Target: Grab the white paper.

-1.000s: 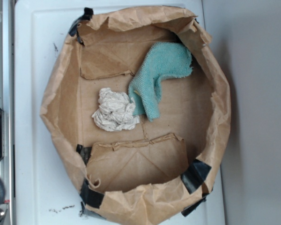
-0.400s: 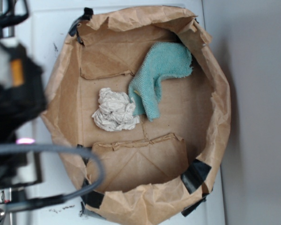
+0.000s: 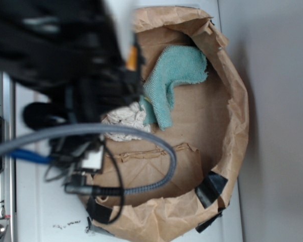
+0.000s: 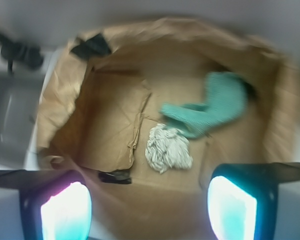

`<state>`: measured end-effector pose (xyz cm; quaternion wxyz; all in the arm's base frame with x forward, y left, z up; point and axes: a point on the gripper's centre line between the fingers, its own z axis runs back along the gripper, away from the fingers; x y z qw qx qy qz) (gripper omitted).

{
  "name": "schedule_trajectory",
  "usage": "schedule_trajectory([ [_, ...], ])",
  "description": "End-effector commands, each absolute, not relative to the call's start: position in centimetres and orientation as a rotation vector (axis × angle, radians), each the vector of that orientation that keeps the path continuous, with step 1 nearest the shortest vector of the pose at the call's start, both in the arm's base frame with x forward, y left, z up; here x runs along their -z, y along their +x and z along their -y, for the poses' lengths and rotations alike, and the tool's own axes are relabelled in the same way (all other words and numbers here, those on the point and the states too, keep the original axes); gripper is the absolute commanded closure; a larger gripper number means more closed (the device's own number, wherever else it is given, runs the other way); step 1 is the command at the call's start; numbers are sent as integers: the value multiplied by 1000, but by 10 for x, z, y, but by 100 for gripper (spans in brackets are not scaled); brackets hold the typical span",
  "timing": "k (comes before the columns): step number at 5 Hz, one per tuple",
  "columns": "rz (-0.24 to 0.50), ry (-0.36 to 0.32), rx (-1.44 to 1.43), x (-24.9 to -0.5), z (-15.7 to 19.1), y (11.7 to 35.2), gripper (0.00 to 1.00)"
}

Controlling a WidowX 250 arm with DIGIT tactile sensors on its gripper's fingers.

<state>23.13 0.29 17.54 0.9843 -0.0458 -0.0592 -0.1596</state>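
White paper (image 3: 126,121) sits on the floor of the brown paper bag (image 3: 232,126), roughly mid-floor. Exterior view: only its right part shows, the rest is covered by the blurred black arm (image 3: 65,55) that fills the upper left of the frame. Teal cloth (image 3: 174,75) lies just right of the paper, lower end touching or overlapping it, upper end running toward the bag's far wall. A grey cable (image 3: 156,161) loops from the arm over the bag's near flap. Black tape (image 3: 209,189) patches the bag's rim. Bag stands on a white surface (image 3: 40,201). Gripper itself can't be made out here, too blurred.

Wrist view: white paper (image 4: 167,148) sits centre frame on the bag floor (image 4: 110,125), clear of both fingers. Teal cloth (image 4: 215,105) lies up and right of it, one end reaching the paper's upper edge. Gripper (image 4: 150,210) hangs above the bag's near rim, not touching anything. Jaws wide apart, nothing between them; fingertips (image 4: 65,212) at the bottom corners glow cyan. Whole frame is motion-blurred.
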Motion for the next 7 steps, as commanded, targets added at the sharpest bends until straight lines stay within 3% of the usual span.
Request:
schedule_trajectory([
  [1,103,-36,423,-138,-10,238,0],
  [3,103,-36,423,-138,-10,238,0],
  [5,116,-12,438,-72,-7,244,0],
  [6,82,-18,452,-56,-8,245,0],
  [7,54,-66,450,-42,-12,251,0],
])
